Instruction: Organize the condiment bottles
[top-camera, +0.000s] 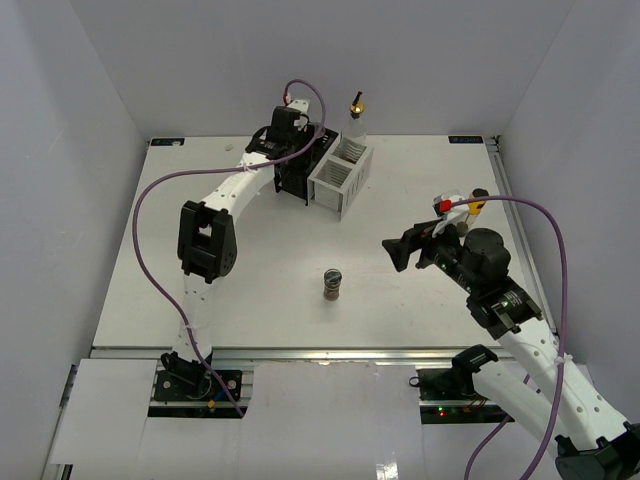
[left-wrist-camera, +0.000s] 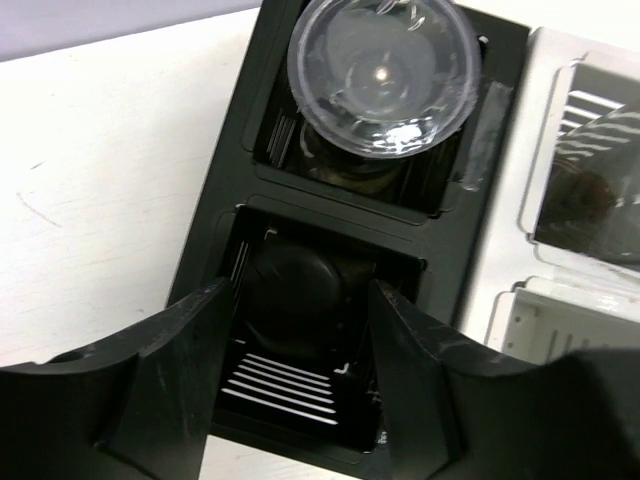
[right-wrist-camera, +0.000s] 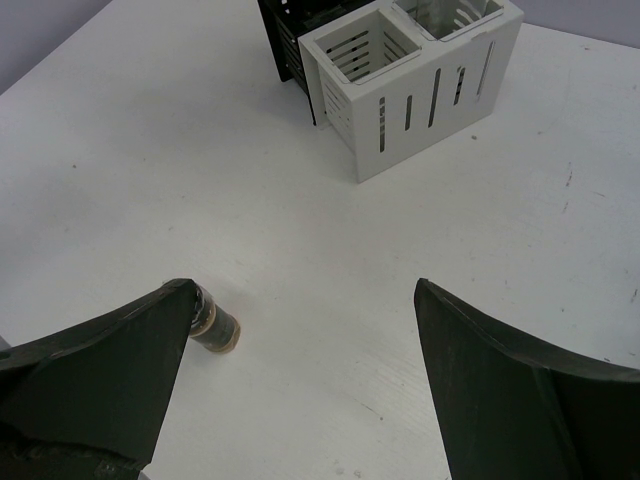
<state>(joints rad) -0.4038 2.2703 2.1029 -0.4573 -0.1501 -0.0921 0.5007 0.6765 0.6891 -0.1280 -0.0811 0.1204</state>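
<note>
Left gripper (left-wrist-camera: 300, 300) hangs over the black rack (left-wrist-camera: 225, 180), which stands hard against the white rack (top-camera: 338, 178). Its jaws are spread and hold nothing. Between them, down in the slot farther from the white rack's back end, sits a dark-lidded jar (left-wrist-camera: 295, 285). That one looks stowed.

Still loose is the small brown jar (top-camera: 333, 285), on the table (top-camera: 200, 200), well out in front of the white rack on the arms' side. The right gripper (right-wrist-camera: 302, 290) is also wide open and empty, off to the front right of the white rack and looking toward that jar. So the step in hand is likely the pickup of that stray. The right arm would need to shift over and drop until the jar sits between its fingers, then pinch the body below the lid. The white rack's near slot looks free.

- In the right wrist view, a finger covers half of the jar.
- The clear-topped container (left-wrist-camera: 382, 75) in the black rack's other slot won't show its contents.
- The tall spouted bottle (top-camera: 355, 122) rises at the white rack's far end, but whether it is in the slot or behind it is unclear.
</note>
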